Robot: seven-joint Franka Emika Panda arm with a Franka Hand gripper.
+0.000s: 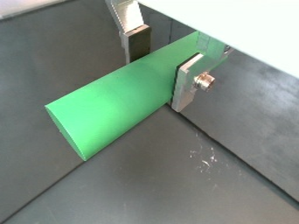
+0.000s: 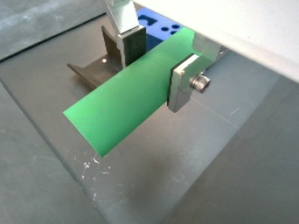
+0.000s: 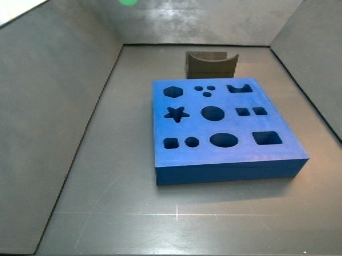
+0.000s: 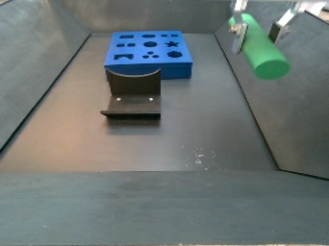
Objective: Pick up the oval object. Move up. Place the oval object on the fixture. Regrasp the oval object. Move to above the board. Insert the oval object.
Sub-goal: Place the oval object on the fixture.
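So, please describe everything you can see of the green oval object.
The oval object is a smooth, bright green rod with a flat oval end face, plastic-looking. The gripper is shut on it, its silver fingers pressing both sides. It hangs tilted in the air, touching nothing else, off to the side of the fixture.

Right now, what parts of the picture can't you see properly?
- The smooth bright green peg: in a side view the top edge cuts off nearly all of it.
- The hand: the top edge of a side view hides its upper part.
- The small dark notched fixture: the green peg covers part of it in a wrist view.
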